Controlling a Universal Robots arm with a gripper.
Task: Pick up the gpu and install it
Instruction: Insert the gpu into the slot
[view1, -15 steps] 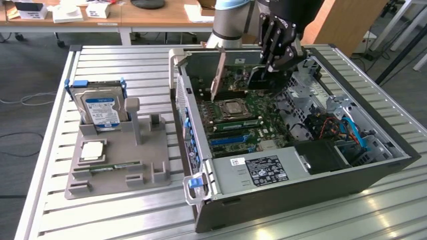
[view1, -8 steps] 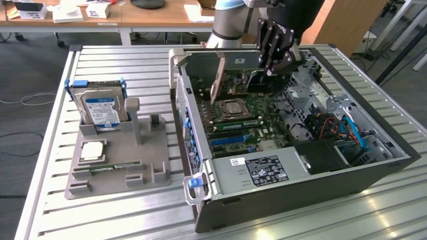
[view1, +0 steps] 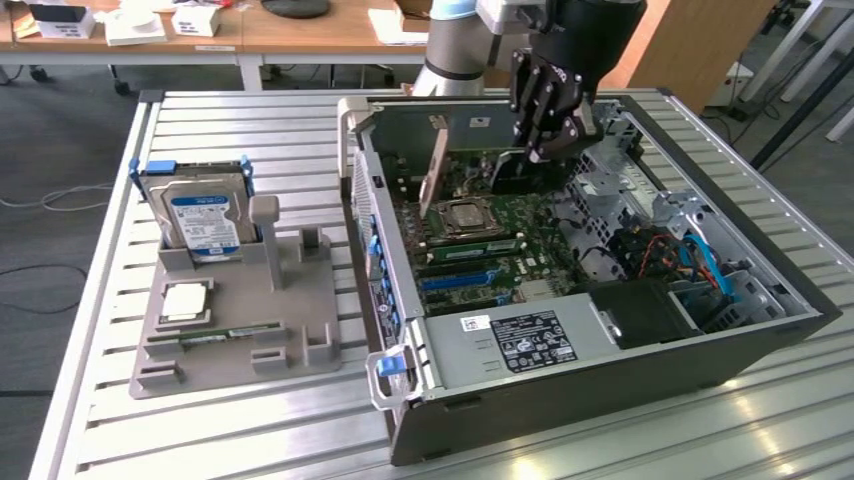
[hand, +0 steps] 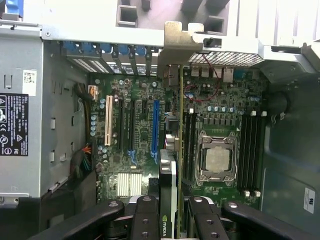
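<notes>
The gpu (hand: 170, 170) is a thin dark card seen edge-on in the wrist view, with its metal bracket (hand: 178, 45) towards the case's rear wall. My gripper (hand: 172, 204) is shut on it, one black finger (hand: 145, 215) on each side. In the exterior view the gripper (view1: 551, 150) hangs inside the open computer case (view1: 400, 250) with the gpu (view1: 518, 172) held edge-down just over the green motherboard (view1: 534, 250). The card sits between the blue slot (hand: 155, 130) and the processor socket (hand: 217, 160). Whether its lower edge touches a slot is hidden.
A grey parts holder (view1: 227, 340) stands on the slatted metal table (view1: 200, 440) at the exterior view's left, carrying a silver hard drive (view1: 200, 215), a square chip (view1: 184, 300) and a slim RAM stick (view1: 220, 337). The power supply (view1: 521, 340) fills the case's near end.
</notes>
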